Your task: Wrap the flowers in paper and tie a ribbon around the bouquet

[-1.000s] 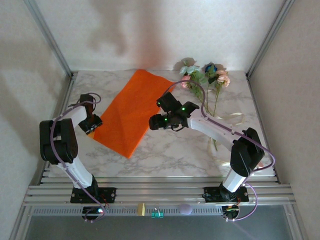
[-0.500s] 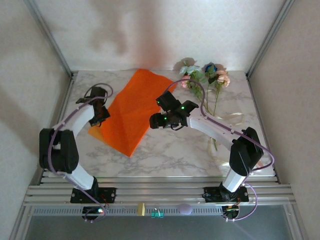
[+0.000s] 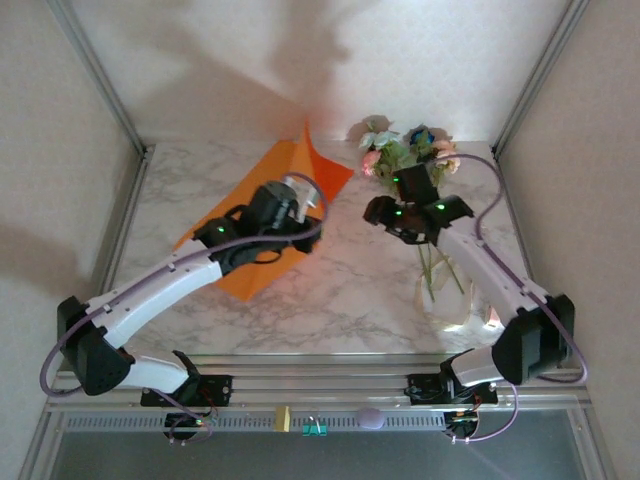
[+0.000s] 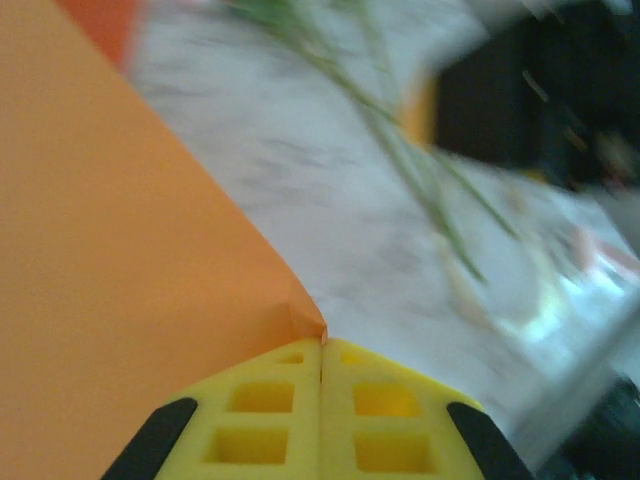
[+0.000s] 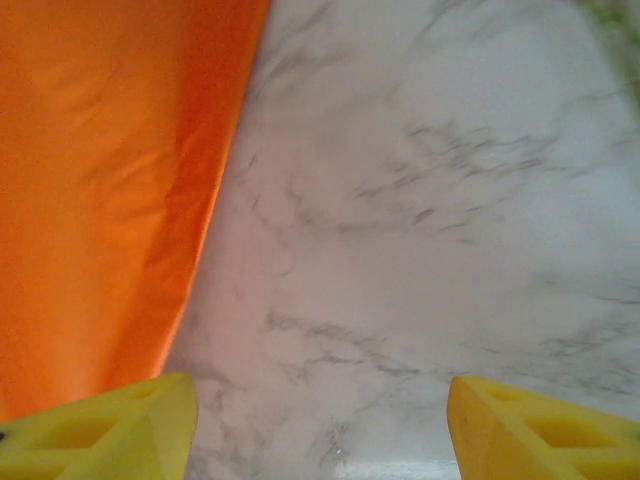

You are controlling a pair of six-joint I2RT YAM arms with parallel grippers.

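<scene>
Left hand (image 4: 322,345): fingers together, clamped on one corner of the paper (image 4: 120,250). In the top view that corner is lifted and folded over, with a peak standing toward 12 o'clock. The rest of the sheet lies flat on the table (image 3: 350,290) at 10 o'clock. Flowers (image 3: 405,150) at 1 o'clock, stems trailing toward 6. Right hand (image 5: 320,420): fingers apart over bare marble, paper edge at its 9 o'clock.

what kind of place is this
Most likely a lab robot test cell: a marble-pattern table boxed in by plain white panels and aluminium framing, with orange paper and artificial flowers laid out as props.
</scene>
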